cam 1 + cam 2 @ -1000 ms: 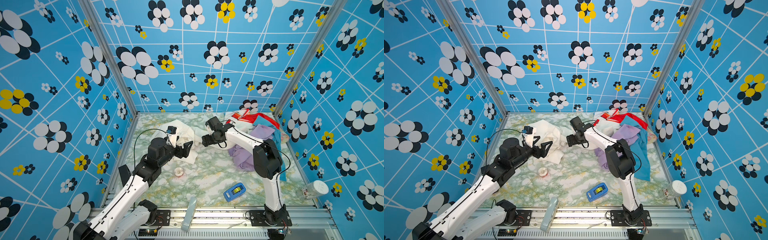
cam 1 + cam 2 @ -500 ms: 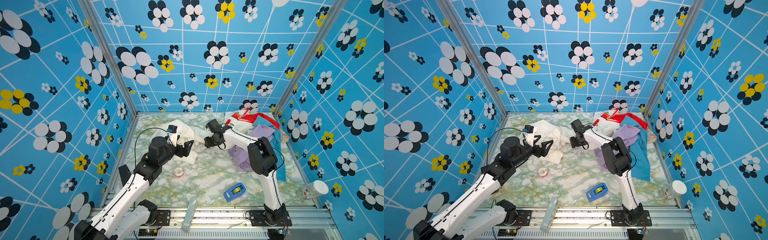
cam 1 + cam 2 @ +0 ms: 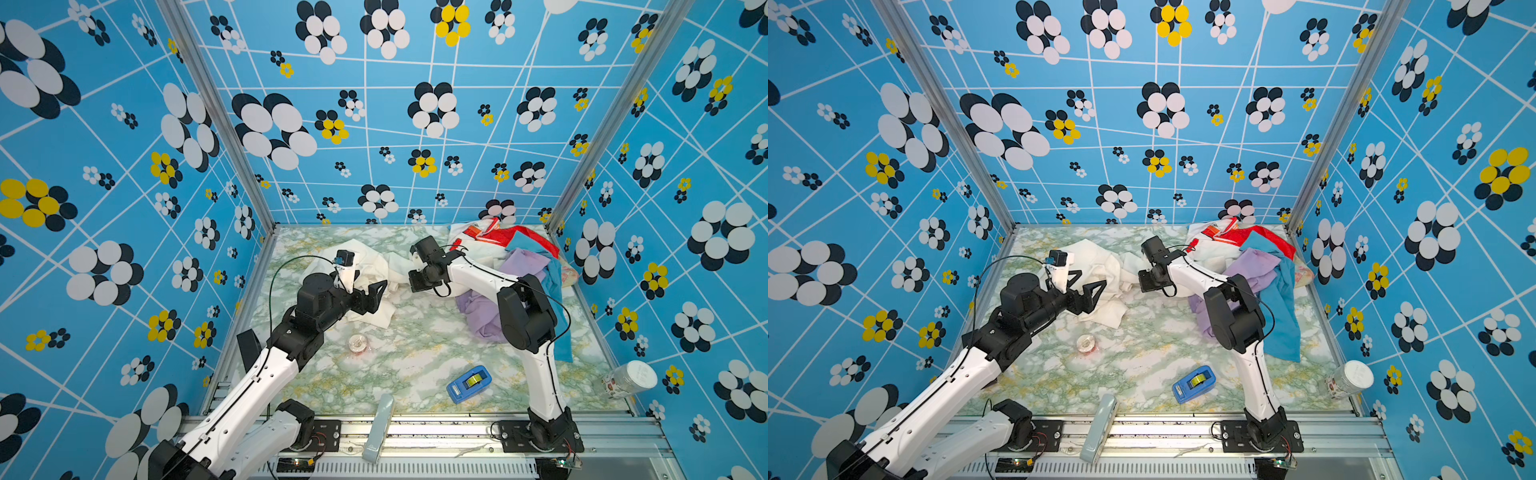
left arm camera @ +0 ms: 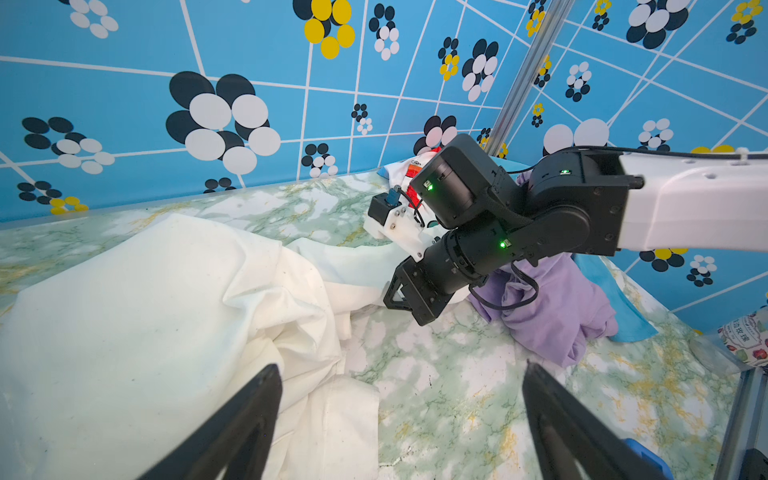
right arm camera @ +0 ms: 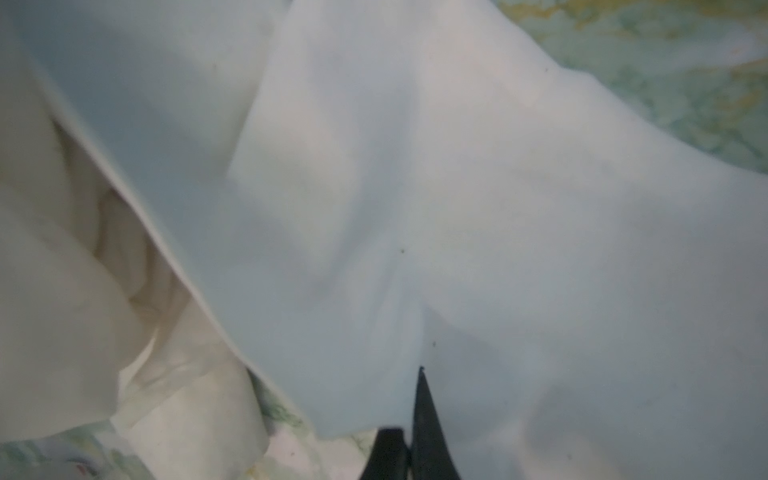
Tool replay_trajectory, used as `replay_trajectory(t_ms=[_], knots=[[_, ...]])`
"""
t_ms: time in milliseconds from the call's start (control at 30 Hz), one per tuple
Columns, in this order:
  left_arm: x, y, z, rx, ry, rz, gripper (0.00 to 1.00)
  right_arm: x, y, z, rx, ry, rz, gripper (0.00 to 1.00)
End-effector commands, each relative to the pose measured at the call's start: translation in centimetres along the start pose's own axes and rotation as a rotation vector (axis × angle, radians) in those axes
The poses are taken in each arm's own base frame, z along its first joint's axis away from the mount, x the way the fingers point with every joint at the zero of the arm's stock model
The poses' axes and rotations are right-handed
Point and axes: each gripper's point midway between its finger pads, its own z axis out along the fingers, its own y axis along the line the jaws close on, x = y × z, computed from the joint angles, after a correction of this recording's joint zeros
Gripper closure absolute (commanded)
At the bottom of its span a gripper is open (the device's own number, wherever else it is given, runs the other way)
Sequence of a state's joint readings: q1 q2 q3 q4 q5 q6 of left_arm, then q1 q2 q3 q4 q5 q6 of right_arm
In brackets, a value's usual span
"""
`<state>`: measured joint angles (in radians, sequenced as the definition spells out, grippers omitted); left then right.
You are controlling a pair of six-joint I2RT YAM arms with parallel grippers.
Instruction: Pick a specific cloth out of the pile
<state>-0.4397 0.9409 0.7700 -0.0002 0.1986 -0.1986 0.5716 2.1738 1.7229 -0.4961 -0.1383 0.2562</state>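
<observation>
The cloth (image 3: pixel 370 259) (image 3: pixel 1100 266) is a plain cream-white sheet, crumpled at the back left of the marble table. It fills most of the right wrist view (image 5: pixel 457 187). My right gripper (image 3: pixel 410 283) (image 3: pixel 1144 283) (image 5: pixel 411 415) reaches left from the pile and is shut on the cloth's right edge; fabric drapes over one finger. In the left wrist view my left gripper (image 4: pixel 401 368) hangs open over the cloth's hemmed near corner (image 4: pixel 332 424), holding nothing; it also shows in both top views (image 3: pixel 372 286) (image 3: pixel 1090 279). The pile (image 3: pixel 519 266) (image 3: pixel 1258 266) of lilac, blue and red cloths lies at the back right.
A blue tape dispenser (image 3: pixel 468 384) sits near the front. A small clear round lid (image 3: pixel 358 344) lies mid-table. A printed jar (image 3: pixel 629 378) lies at the right wall, a pale grey bar (image 3: pixel 378 428) on the front rail. Patterned walls enclose three sides.
My right gripper has moved down and slightly right onto the cloth's edge and gone from open to shut on it. The left arm has hardly moved.
</observation>
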Motion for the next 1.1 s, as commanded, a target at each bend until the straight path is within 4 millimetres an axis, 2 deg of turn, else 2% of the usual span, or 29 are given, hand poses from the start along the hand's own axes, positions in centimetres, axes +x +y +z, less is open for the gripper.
replay_trajectory(t_ms=[0,100,200,367,567,633,667,833,1067], knots=[[-2.0,-0.6,-0.3,0.022,-0.046,0.004,0.08,-6.1,4.0,-6.5,-0.15,-0.216,0.008,1.0],[-2.0,-0.6,-0.4,0.022,-0.047,0.004,0.08,-8.5,5.8,-9.1,-0.209,-0.302,-0.006,1.0],[-2.1,-0.6,-0.5,0.023,-0.05,0.006,0.08,-10.1,7.7,-10.8,-0.267,-0.351,-0.018,1.0],[-2.0,-0.7,-0.4,0.03,-0.049,0.003,0.08,-11.5,11.7,-11.5,-0.401,-0.364,-0.031,1.0],[-1.9,-0.7,-0.6,0.029,-0.05,0.005,0.08,-13.1,15.4,-11.9,-0.508,-0.391,-0.026,1.0],[-1.8,-0.7,-0.6,0.026,-0.048,0.006,0.08,-13.7,16.6,-12.9,-0.558,-0.406,-0.016,1.0],[-1.8,-0.6,-0.7,0.021,-0.048,0.006,0.08,-13.5,17.0,-11.4,-0.575,-0.381,-0.002,1.0],[-1.8,-0.6,-1.0,0.017,-0.055,0.01,0.08,-13.8,19.7,-10.7,-0.684,-0.361,0.03,1.0],[-1.8,-0.4,-1.4,0.011,-0.064,0.017,0.08,-12.9,24.0,-8.2,-0.893,-0.272,0.118,1.0]])
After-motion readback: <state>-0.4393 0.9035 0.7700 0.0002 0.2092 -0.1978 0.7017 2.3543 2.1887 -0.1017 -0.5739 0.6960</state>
